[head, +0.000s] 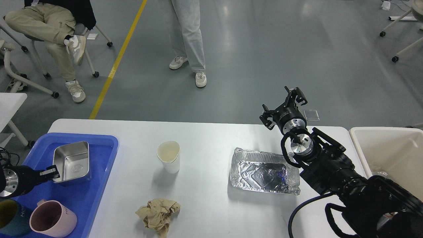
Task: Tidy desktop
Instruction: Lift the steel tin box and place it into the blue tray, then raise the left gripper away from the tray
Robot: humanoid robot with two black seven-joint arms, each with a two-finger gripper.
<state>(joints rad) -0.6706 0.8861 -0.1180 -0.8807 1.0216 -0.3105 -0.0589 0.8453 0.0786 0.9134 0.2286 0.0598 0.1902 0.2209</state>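
Note:
The white-grey desktop (205,205) carries a white paper cup (169,156), a crumpled brown paper ball (158,213) and a foil tray (264,171). A blue plastic tray (96,185) sits on its left end. My left gripper (53,172) is shut on the near rim of a steel box (72,162) that sits low inside the blue tray. My right gripper (281,105) is open and empty, raised over the desktop's far edge, behind the foil tray.
A pink mug (52,218) and a dark teal mug (10,216) stand in the blue tray's near end. A cream bin (390,155) stands at the right. A smaller white table (10,102) is at far left. People stand and sit beyond the desktop.

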